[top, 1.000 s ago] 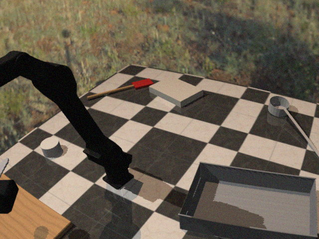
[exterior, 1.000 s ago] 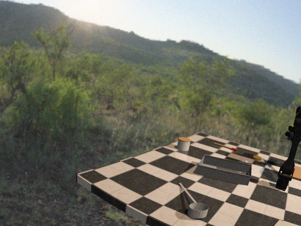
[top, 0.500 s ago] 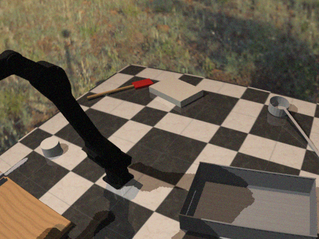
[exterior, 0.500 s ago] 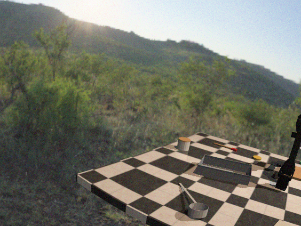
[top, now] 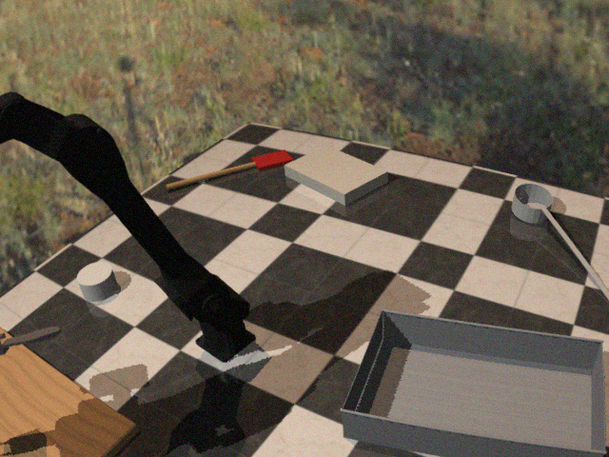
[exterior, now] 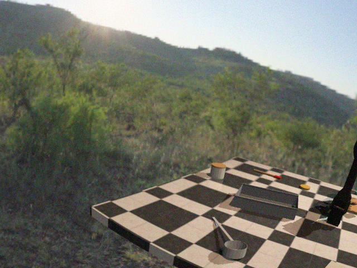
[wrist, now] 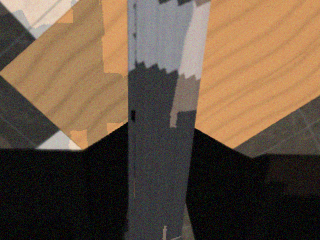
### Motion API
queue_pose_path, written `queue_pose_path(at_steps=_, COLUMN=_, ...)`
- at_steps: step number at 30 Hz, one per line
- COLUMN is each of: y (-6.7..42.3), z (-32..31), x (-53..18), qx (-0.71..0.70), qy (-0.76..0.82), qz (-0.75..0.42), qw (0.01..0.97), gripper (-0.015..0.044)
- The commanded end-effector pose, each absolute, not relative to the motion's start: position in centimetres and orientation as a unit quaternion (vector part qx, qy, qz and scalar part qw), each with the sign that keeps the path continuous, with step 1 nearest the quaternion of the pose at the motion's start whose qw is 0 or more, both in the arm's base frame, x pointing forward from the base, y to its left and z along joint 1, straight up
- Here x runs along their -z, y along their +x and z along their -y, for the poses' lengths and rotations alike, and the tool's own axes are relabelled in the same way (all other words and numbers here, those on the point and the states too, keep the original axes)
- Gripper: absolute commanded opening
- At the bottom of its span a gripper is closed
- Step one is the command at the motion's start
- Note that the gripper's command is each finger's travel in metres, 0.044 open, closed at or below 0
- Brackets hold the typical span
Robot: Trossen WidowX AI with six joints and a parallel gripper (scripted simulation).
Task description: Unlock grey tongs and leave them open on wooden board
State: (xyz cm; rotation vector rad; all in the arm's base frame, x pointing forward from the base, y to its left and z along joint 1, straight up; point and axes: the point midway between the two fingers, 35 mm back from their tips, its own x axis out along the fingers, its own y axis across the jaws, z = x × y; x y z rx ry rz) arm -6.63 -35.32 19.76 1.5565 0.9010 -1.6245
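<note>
Now hand (wrist: 160, 210) clamped on grey tongs (wrist: 162, 100), wooden board (wrist: 250, 65) beneath them.

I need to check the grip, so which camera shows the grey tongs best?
The wrist view: the grey tongs fill the middle, clamped in the gripper, above the wooden board. The top view shows only an end of them, and the exterior view hides them behind the arm.

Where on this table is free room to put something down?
Free tiles lie between the white slab, the ladle and the roasting tin. It is crowded near the wooden board, where the gripper holds the tongs.
</note>
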Motion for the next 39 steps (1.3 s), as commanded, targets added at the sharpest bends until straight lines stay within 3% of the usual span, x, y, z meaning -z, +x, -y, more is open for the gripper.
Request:
queue_pose_path(at_steps=1, y=-8.1, z=35.1, x=-20.0, qx=0.659, qy=0.633, qz=-0.283, qw=0.292, gripper=-0.0150)
queue_pose_path(at_steps=17, y=-13.3, z=33.7, x=-20.0, qx=0.716, qy=0.693, qz=-0.050, qw=0.061, gripper=-0.0150)
queue_pose_path(at_steps=30, y=-13.3, z=33.7, x=-19.9, qx=0.722, qy=0.688, qz=-0.049, qw=0.057, gripper=-0.0150)
queue_pose_path(at_steps=39, y=-13.3, z=33.5, x=-19.0, qx=0.802, qy=0.591, qz=-0.075, qw=0.038, gripper=-0.0150)
